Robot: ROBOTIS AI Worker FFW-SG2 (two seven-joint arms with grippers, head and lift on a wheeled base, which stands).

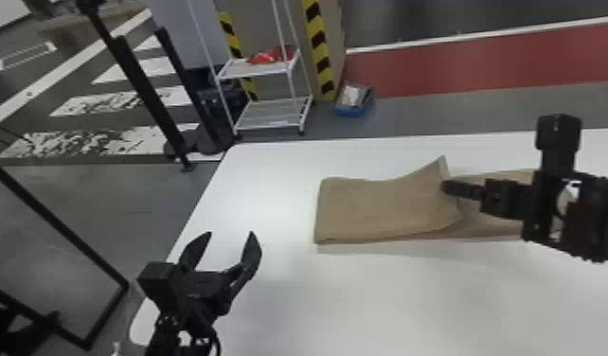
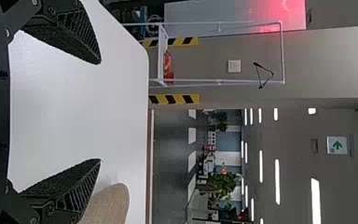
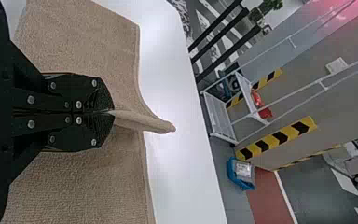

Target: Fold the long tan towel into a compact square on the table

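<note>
At the left, the black, two-fingered left gripper (image 1: pixel 231 233) is held wide and empty above the smooth white tabletop (image 1: pixel 274 307), well apart from the cloth. If it were brought in low with its fingers spread like that, the near edge of the towel could be snagged or pushed askew.

Farther right, the long tan cloth towel (image 1: pixel 379 208) is laid on the table, its left part doubled over. The rounded left fold (image 1: pixel 318 213) is weighed down by nothing but the cloth itself, so the whole bundle could be dragged sideways if the pinched edge were pulled too hard.

Next comes the raised flap edge (image 1: pixel 441 165), peaked at its far corner and pinched between the closed fingers of the black, two-fingered right gripper (image 3: pixel 112 112). Because it is gripped at one small spot, with cloth bunched past the fingertips, a crease or a slanted edge may be left on release; if the fingers were withdrawn before being fully parted, the layer could be peeled back.

At the right, the lower layer (image 1: pixel 490 228) is stretched beneath the right arm (image 1: pixel 558 189), where it could be rucked up by a low pass.
</note>
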